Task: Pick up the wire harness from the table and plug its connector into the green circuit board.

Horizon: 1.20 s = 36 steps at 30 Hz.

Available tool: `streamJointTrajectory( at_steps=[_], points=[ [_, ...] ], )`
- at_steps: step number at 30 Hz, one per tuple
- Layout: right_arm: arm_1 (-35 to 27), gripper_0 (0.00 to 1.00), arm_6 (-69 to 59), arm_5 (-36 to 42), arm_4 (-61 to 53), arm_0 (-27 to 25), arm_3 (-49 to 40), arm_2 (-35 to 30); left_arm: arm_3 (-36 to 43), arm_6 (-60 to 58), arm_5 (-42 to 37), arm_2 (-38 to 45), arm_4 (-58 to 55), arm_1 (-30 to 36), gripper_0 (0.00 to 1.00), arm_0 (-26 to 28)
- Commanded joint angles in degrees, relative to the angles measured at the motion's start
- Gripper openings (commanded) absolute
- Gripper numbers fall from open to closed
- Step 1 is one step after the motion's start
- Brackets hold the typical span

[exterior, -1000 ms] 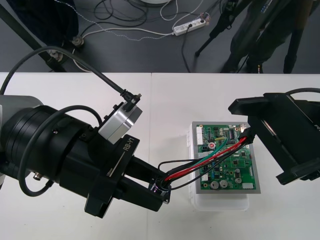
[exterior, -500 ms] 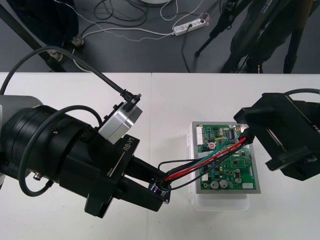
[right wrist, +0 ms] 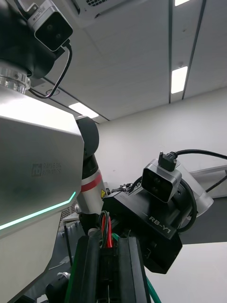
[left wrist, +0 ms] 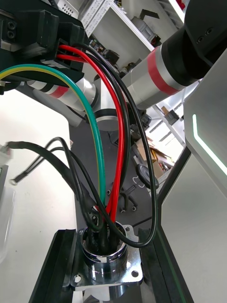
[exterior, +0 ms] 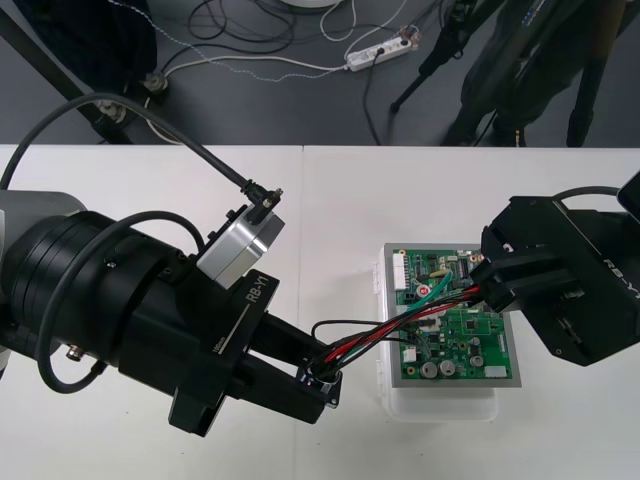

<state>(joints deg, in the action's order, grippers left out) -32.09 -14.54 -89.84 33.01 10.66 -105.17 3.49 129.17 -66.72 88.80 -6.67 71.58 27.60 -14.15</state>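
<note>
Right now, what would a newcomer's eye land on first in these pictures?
First comes the wire harness, its red, black and green wires hanging in loose curves over the green circuit board at the table's right. The left pincer, low beside the board's left edge, is clamped on its round metal socket. The right pincer grips the other end above the board's right side.

Red, black and green wire harness [exterior: 400, 322] stretches slantwise over the green circuit board [exterior: 472, 340].
</note>
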Motion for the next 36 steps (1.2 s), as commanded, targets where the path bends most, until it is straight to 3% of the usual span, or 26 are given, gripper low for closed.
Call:
streamJointTrajectory(
  at_steps=[1,11,12,14,17,18,36],
  points=[
    [0.89,0.00,-1.81,-0.16,0.56,-0.64,-0.48,0.11,0.47,-3.15,1.20,0.43,-0.30,-1.41,0.00,1.06],
    [0.89,0.00,-2.34,-0.16,-0.49,-0.73,-0.48,-0.15,0.47,-3.15,0.41,0.43,-1.01,-1.41,0.00,1.15],
    [0.89,0.00,-2.34,-0.16,-0.67,-0.64,-0.48,-0.15,0.47,-3.07,0.23,0.43,-1.01,-1.32,0.06,1.15],
    [0.89,0.00,-2.42,-0.16,-1.02,-0.64,-0.48,-0.15,0.47,-2.80,-0.56,0.43,-1.09,-1.41,0.66,1.15],
    [0.89,0.00,-2.60,-0.16,-1.37,-0.64,-0.56,-0.15,0.47,-2.80,-1.17,0.43,-1.09,-1.32,0.95,1.06],
    [0.89,0.00,-2.69,-0.16,-1.46,-0.64,-0.48,-0.07,0.47,-2.80,-1.26,0.43,-1.18,-1.41,0.99,1.06],
    [0.80,0.00,-4.09,-0.16,-1.46,-0.64,-0.48,-0.33,0.47,-0.17,-4.69,0.43,-0.66,-1.32,1.00,0.88]
  ],
)
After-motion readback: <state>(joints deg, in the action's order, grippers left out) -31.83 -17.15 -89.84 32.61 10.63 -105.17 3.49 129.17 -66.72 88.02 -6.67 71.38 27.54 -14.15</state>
